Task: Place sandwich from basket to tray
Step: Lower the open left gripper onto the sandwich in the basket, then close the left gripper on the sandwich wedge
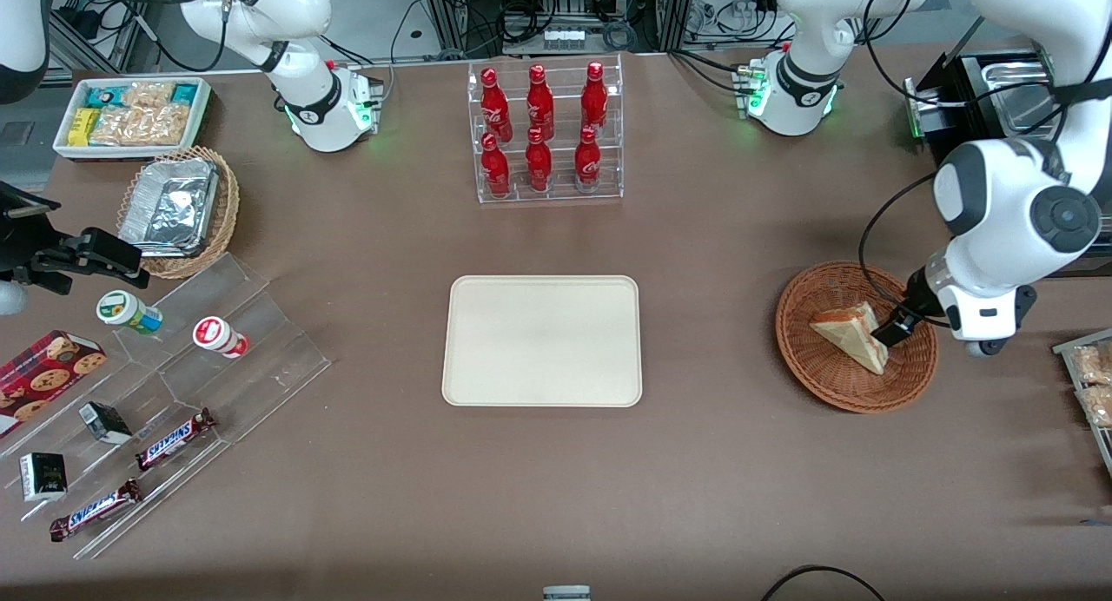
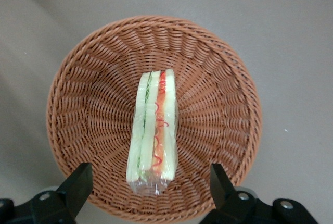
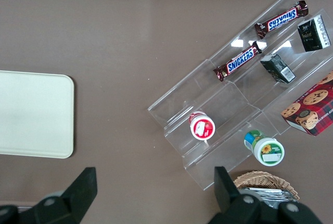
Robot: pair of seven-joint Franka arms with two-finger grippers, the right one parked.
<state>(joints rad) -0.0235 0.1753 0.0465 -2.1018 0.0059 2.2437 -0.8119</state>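
The sandwich [image 1: 851, 333] lies in the reddish-brown wicker basket [image 1: 808, 366] toward the working arm's end of the table, a pale wedge in clear wrap. The left wrist view shows its cut side [image 2: 154, 130] with green and orange-red layers against the basket's woven wall [image 2: 93, 104]. My gripper [image 1: 895, 330] hangs over the basket well above the sandwich, open, its black fingers [image 2: 78, 186] standing wide without touching it. The cream tray [image 1: 542, 340] lies bare at the table's middle, and its edge [image 3: 31, 114] also shows in the right wrist view.
A clear rack of red bottles [image 1: 545, 132] stands farther from the front camera than the tray. Toward the parked arm's end are a stepped acrylic shelf with snacks [image 1: 165, 392], a tan basket of foil containers [image 1: 178, 210] and a white snack bin [image 1: 130, 115].
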